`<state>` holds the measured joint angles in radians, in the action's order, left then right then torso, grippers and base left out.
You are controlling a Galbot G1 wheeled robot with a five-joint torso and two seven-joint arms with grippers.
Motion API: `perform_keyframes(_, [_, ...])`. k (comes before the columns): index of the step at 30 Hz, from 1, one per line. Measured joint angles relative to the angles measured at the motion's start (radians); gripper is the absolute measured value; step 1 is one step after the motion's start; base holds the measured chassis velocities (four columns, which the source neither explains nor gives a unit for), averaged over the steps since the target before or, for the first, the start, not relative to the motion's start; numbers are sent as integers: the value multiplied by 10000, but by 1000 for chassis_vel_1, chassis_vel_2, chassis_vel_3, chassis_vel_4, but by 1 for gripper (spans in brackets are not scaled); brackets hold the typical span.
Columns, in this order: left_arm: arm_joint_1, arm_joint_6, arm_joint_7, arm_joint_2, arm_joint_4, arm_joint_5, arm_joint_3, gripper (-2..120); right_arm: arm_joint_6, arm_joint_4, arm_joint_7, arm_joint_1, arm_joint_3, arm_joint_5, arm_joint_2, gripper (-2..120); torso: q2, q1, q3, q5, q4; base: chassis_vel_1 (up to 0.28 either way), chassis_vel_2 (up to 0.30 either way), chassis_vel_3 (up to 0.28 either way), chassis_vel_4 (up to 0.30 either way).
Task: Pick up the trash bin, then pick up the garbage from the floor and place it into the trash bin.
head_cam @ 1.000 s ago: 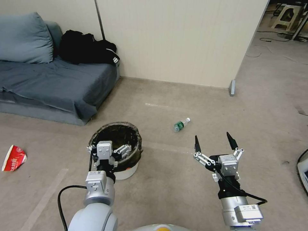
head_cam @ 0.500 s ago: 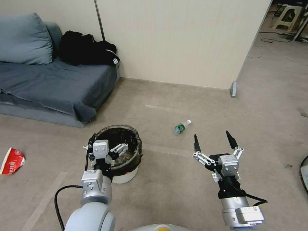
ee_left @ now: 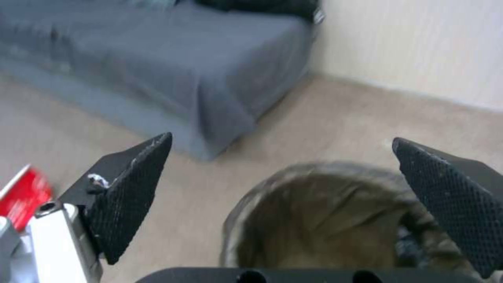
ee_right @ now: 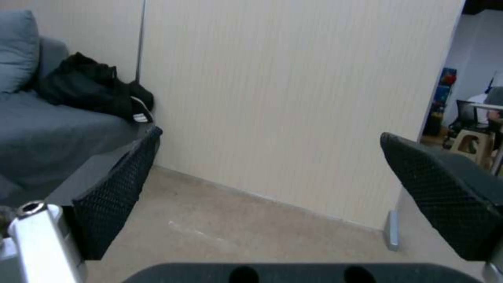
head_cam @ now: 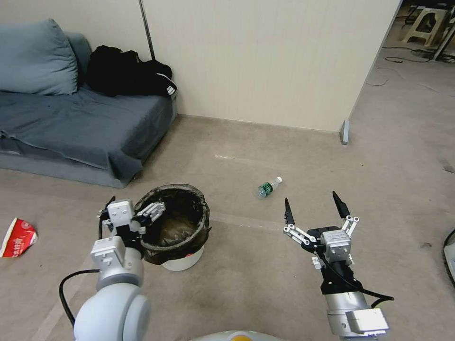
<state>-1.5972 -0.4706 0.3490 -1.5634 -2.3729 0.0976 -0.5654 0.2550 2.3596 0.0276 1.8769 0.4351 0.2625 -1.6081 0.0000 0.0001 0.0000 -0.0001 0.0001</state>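
The trash bin point(head_cam: 188, 191), a white bucket lined with a dark bag, stands on the floor in front of me on the left. My left gripper point(head_cam: 132, 207) is open at the bin's left rim, one finger over the opening and the other outside it. In the left wrist view the left gripper point(ee_left: 282, 139) is spread wide above the bin point(ee_left: 335, 220). A clear green-labelled bottle point(head_cam: 268, 186) lies on the floor to the right of the bin. My right gripper point(head_cam: 310, 199) hangs open and empty high above the floor, well away from the bottle. A crushed red-and-white cup point(head_cam: 19, 232) lies at the far left.
A grey sofa point(head_cam: 80, 123) with a black clothing heap point(head_cam: 125, 71) stands at the back left, against a cream partition wall point(head_cam: 265, 61). The partition's metal foot point(head_cam: 344, 131) marks its right end. Open floor runs beyond it towards a stool point(head_cam: 424, 21).
My left arm has swung left, from the near rim of the bin to its left rim, still open. The right gripper has barely moved. The view shifted slightly.
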Motion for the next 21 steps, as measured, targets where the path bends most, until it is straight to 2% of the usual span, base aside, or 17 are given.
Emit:
perform_keyframes(8, [300, -695, 829, -24, 851, 1111, -153, 100, 4, -18, -101, -1, -20, 42, 0, 100, 0, -1, 0, 1, -1, 0, 0, 0, 0])
perform_keyframes(16, [466, -1250, 884, 26, 1436, 1790, -145, 100, 2, -32, -174, -7, -62, 104, 0, 100, 0, 0, 0, 1, 0, 0, 0, 0, 0])
perform_keyframes(21, [464, -1590, 817, 38, 1459, 2104, -93, 100, 13, -32, -175, -3, -60, 140, 0, 100, 0, -1, 0, 2, -1, 0, 0, 0, 0])
